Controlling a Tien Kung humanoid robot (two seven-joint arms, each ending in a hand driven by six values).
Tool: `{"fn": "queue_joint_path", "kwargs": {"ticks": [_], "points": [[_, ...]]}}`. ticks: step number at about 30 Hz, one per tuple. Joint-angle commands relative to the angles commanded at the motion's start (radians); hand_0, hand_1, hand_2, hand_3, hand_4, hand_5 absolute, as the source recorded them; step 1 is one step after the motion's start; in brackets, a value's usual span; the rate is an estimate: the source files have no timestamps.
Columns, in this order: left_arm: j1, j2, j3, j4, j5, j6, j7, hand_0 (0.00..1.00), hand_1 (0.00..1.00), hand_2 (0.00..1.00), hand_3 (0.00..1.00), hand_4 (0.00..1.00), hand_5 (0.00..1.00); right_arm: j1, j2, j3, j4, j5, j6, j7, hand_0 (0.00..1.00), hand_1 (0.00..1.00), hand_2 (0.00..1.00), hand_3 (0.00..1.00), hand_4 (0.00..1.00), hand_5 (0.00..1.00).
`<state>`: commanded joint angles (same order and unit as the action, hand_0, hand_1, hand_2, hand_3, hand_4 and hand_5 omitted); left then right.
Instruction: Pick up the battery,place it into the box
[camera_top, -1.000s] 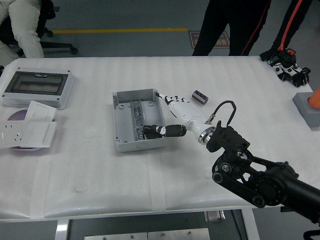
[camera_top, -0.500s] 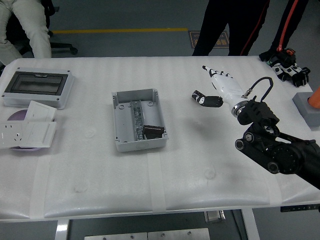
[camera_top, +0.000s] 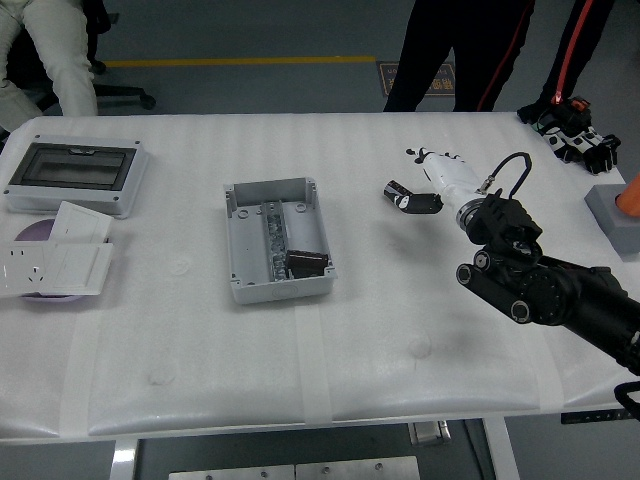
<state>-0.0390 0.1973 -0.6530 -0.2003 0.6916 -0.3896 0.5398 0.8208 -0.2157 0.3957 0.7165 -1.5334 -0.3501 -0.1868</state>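
Right hand (camera_top: 432, 180) sits low over the far right part of the white table (camera_top: 200, 380), its white fingers partly curled, with the dark thumb reaching to the loose battery (camera_top: 397, 190); whether it grips or merely touches that battery is hard to tell from this height. A second ago the same hand was at the grey box (camera_top: 274, 240), where one dark battery (camera_top: 306, 264) now lies in the near right corner, so that placement looks finished and the arm has swung right for the next one. The second battery remains on the table, well to the right of the box. Closing on it and lifting comes next, probably. The left arm is out of view.
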Motion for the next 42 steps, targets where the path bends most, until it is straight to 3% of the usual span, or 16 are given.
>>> {"fn": "queue_joint_path", "kwargs": {"ticks": [6, 17, 18, 23, 24, 42], "points": [[-0.002, 0.0, 0.008, 0.0, -0.003, 0.001, -0.007, 0.422, 0.537, 0.492, 0.523, 0.168, 0.002, 0.021, 0.029, -0.062, -0.053, 0.046, -0.001, 0.004, 0.998, 0.816, 0.814, 0.886, 0.777, 0.424], [-0.01, 0.0, 0.018, 0.001, -0.004, 0.005, -0.023, 0.424, 0.536, 0.492, 0.522, 0.173, 0.002, 0.038, 0.06, -0.129, -0.091, 0.085, -0.021, 0.01, 0.998, 0.81, 0.806, 0.882, 0.778, 0.43], [-0.01, 0.0, 0.018, 0.001, -0.004, 0.005, -0.024, 0.429, 0.537, 0.493, 0.521, 0.183, 0.002, 0.04, 0.062, -0.135, -0.096, 0.089, -0.02, 0.009, 0.998, 0.779, 0.757, 0.829, 0.773, 0.426], [-0.011, 0.0, 0.02, 0.001, -0.005, 0.004, -0.026, 0.429, 0.537, 0.493, 0.521, 0.183, 0.002, 0.044, 0.068, -0.17, -0.126, 0.118, -0.015, 0.009, 0.998, 0.779, 0.757, 0.829, 0.773, 0.426], [-0.011, 0.0, 0.02, 0.001, -0.004, 0.004, -0.026, 0.429, 0.537, 0.493, 0.52, 0.186, 0.002, 0.045, 0.069, -0.174, -0.13, 0.124, -0.015, 0.01, 0.998, 0.728, 0.701, 0.721, 0.744, 0.413], [-0.018, 0.003, 0.024, 0.001, 0.009, 0.004, -0.042, 0.427, 0.53, 0.49, 0.516, 0.199, 0.002, 0.048, 0.093, -0.206, -0.168, 0.177, -0.031, 0.032, 0.998, 0.698, 0.669, 0.675, 0.733, 0.441]]}}
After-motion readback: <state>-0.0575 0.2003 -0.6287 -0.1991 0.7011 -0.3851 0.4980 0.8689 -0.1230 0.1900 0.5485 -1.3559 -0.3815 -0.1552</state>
